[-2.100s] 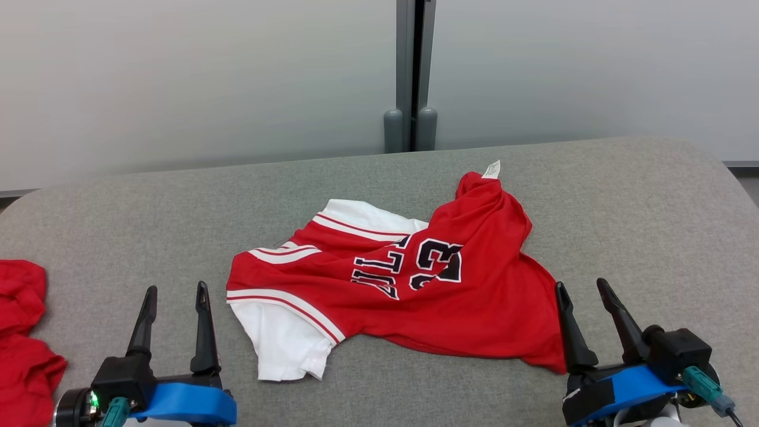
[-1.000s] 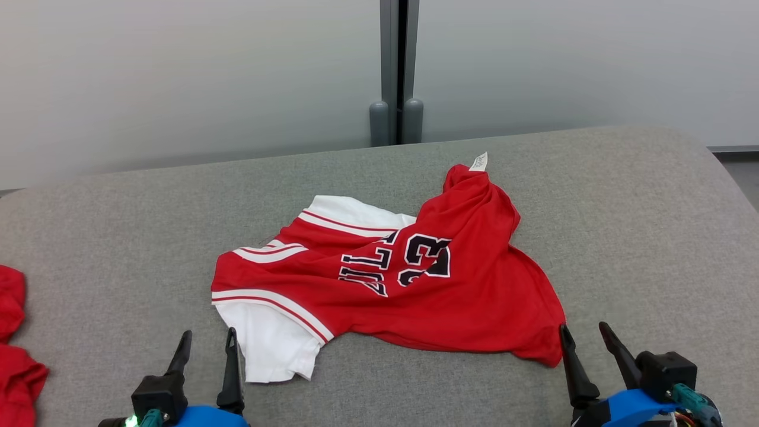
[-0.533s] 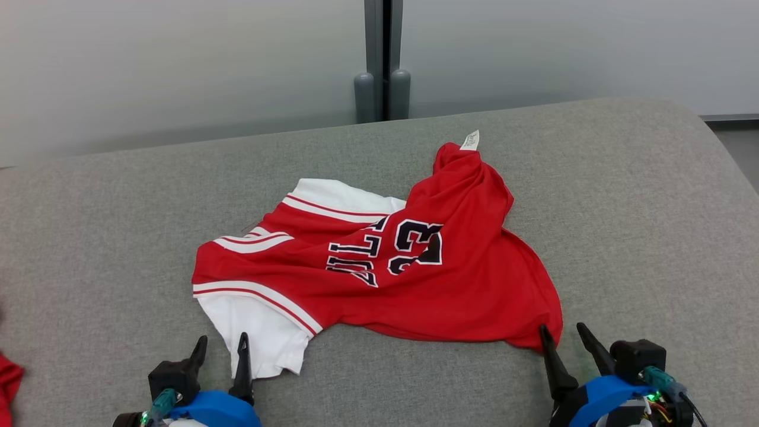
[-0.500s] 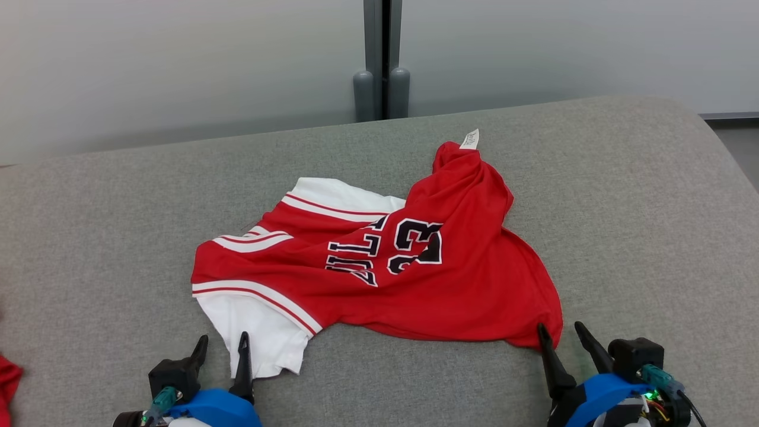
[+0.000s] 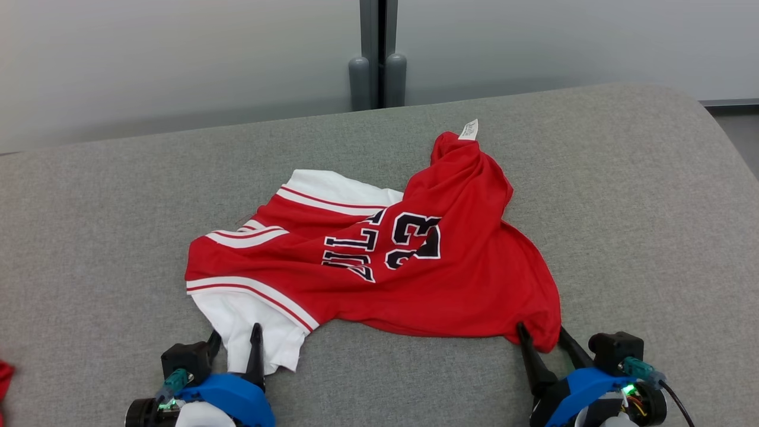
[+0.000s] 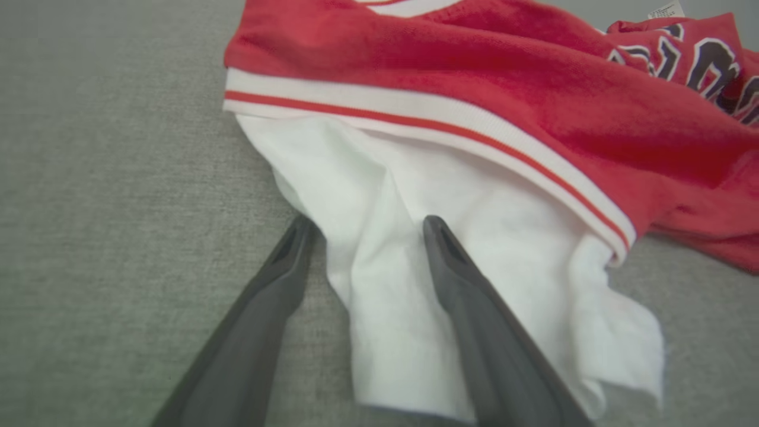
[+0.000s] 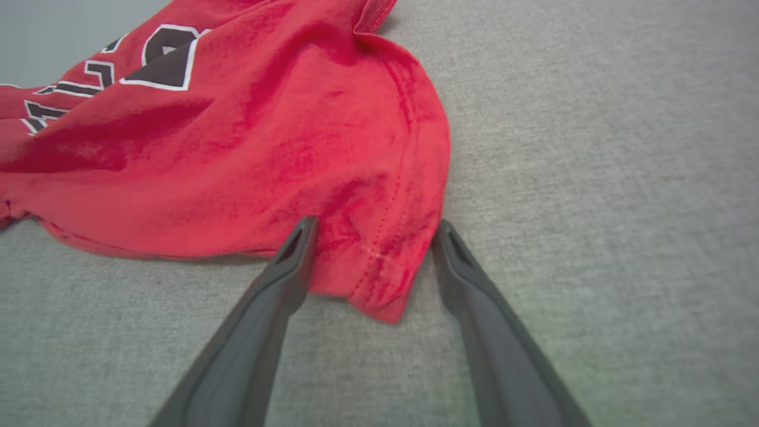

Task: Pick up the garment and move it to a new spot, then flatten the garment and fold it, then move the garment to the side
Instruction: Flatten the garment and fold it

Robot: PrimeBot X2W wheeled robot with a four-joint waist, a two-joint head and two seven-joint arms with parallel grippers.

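Garment (image 5: 415, 279) crumpled mid-table (image 5: 622, 207). My left tool (image 5: 236, 331) is spread apart, straddling near-left white sleeve (image 6: 379, 237). Right tool (image 5: 541, 328) is spread apart around near-right red hem corner (image 7: 379, 261). Nothing clamped.

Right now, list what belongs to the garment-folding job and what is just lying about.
Job: red-and-white jersey; left end effector, open astride the white sleeve edge; right end effector, open astride the red corner; grey padded surface.
Lying about: red cloth at the left edge; grey posts behind.
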